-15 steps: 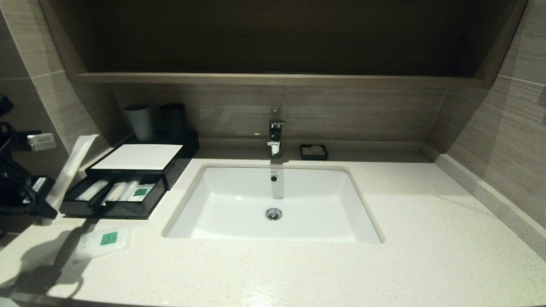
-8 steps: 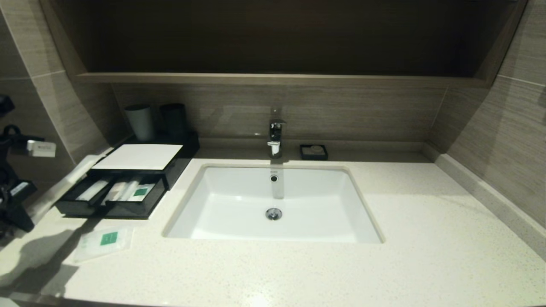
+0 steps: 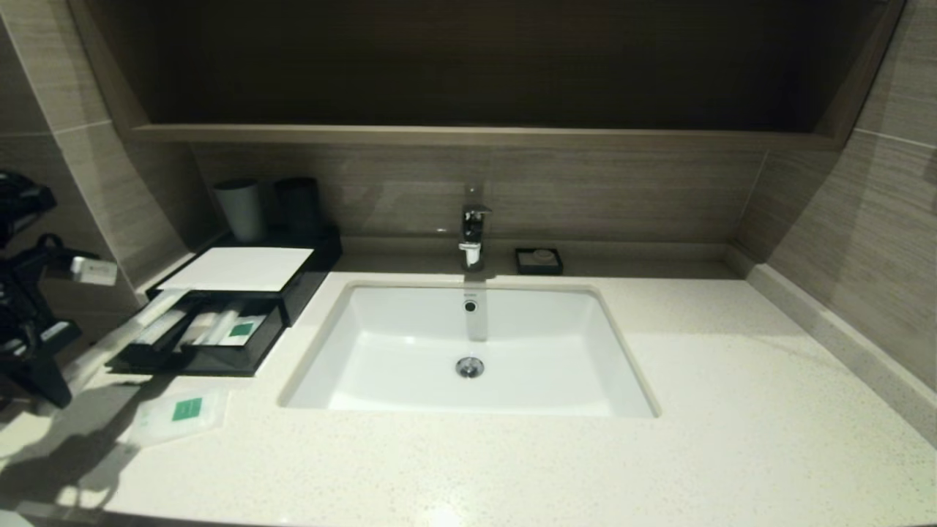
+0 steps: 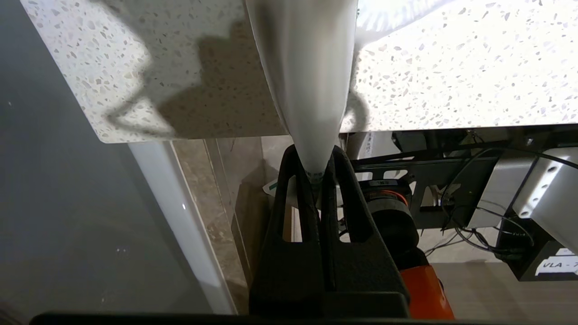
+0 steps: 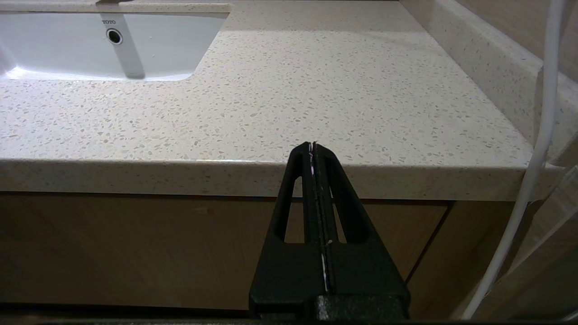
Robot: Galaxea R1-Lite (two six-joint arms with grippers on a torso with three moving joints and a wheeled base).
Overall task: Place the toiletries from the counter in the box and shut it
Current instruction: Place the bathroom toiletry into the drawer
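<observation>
Speckled cream stone forms the desk (image 3: 659, 410), with a white sink (image 3: 468, 351) set into it and brown tiled walls around. At the desk's back left stands the black box (image 3: 241, 282) with its white top panel; its front drawer (image 3: 201, 340) is pulled out, and pale packets with a green label lie inside. Behind the box stand two cups (image 3: 267, 208), and a small black soap dish (image 3: 539, 260) sits beside the faucet (image 3: 472, 234).

At the left edge of the head view, the left arm is bent beside the desk's left end, its wrist angled toward the drawer. The left tool (image 4: 317, 174) is clenched on the narrow end of a long frosted packet (image 4: 307, 72), which widens away from the fingers (image 4: 298, 198) and reaches out over the desk's corner. In the head view that long packet (image 3: 128, 329) slants from the tool up toward the drawer's left end; whether its far tip touches the drawer cannot be told.

A short flat sachet (image 3: 179, 413) with a green square label lies on the desk just in front of the drawer, near the front left corner, apart from the left tool.

The right tool (image 5: 314, 149) is parked just in front of the desk's front edge on the right side, its fingers pressed together on nothing.
</observation>
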